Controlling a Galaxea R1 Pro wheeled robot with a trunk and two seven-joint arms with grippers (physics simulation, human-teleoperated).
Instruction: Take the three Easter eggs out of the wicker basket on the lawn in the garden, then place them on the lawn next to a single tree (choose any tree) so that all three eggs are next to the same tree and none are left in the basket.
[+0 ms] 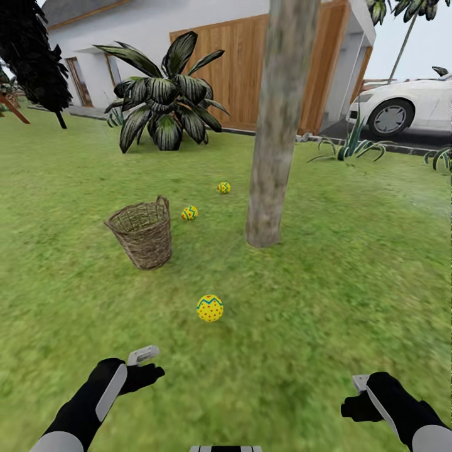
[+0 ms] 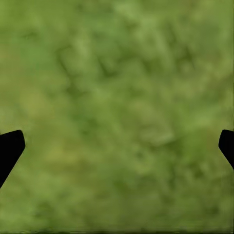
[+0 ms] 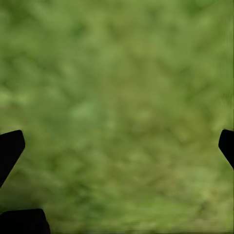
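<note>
My left gripper [image 1: 145, 363] hangs low over the lawn [image 1: 351, 263], and in the left wrist view its two dark fingertips [image 2: 10, 148] sit wide apart with only blurred grass between them, holding nothing. My right gripper [image 1: 358, 392] hangs the same way on the other side; in the right wrist view its fingertips [image 3: 10, 146] are also spread wide over bare grass, empty.

Taking the tree [image 1: 276, 125] as my landmark, I count three Easter eggs, all lying on the grass. The nearest egg [image 1: 209, 308] lies in front of the trunk toward me, a little to its left and apart from it, between the trunk and my grippers. The second egg [image 1: 189, 213] lies left of the trunk base, just beside the wicker basket [image 1: 143, 232]. The third egg [image 1: 223, 187] lies left of the trunk and a bit farther back.

There is one basket, standing upright left of the tree; I cannot see its bottom.

Behind the tree stand one broad-leaved plant [image 1: 164, 100], a wooden fence [image 1: 238, 63] and a white house [image 1: 125, 31]; one white car [image 1: 408, 103] is parked to the right.
</note>
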